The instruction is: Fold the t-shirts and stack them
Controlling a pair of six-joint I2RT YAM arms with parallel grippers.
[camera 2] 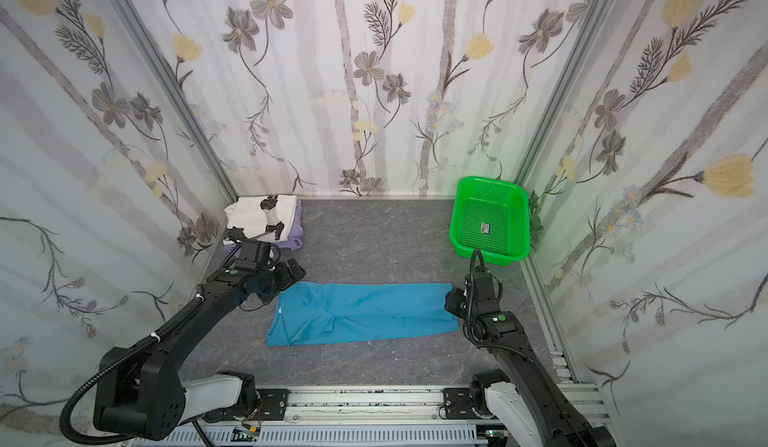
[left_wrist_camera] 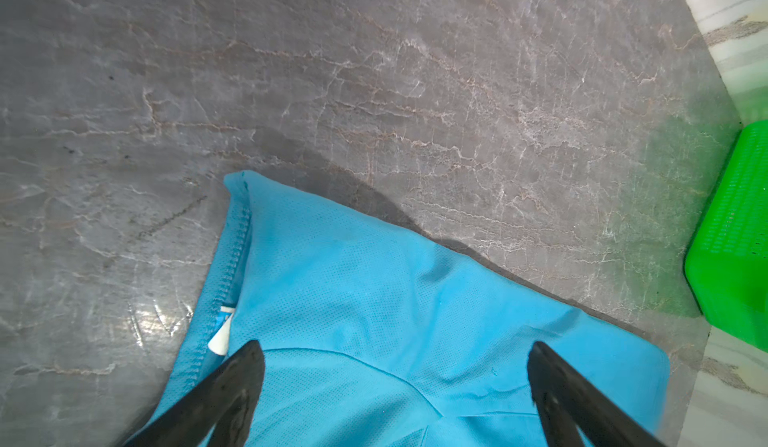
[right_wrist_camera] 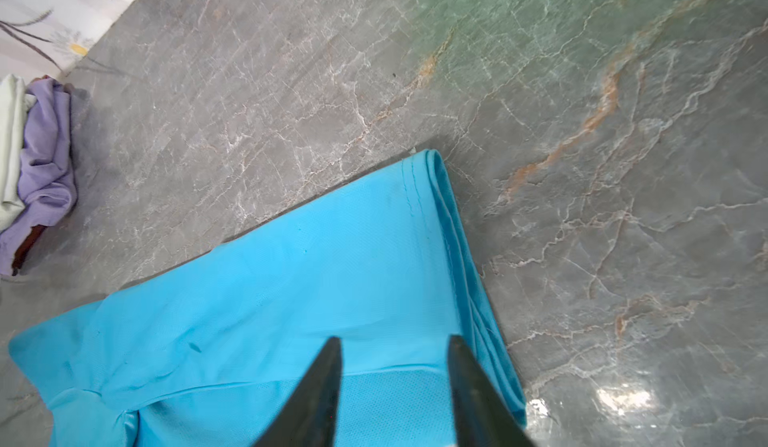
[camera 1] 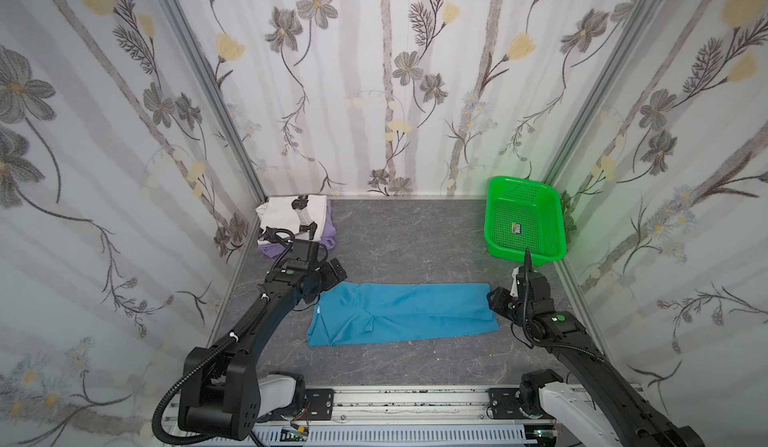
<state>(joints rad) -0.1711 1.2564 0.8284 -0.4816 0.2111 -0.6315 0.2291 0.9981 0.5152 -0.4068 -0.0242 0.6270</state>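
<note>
Now the teal t-shirt [camera 1: 399, 314] lies flat, ends beneath the left hand [left_wrist_camera: 395, 349] and right hand [right_wrist_camera: 395, 343], both released

Teal-blue t-shirt [camera 1: 403, 314]: folded into a long band, lying flat, long axis left to right, centre-near. White printed t-shirt [camera 1: 286, 214]: folded, stacked on the lavender t-shirt [camera 1: 329, 228], far-left corner.
</note>
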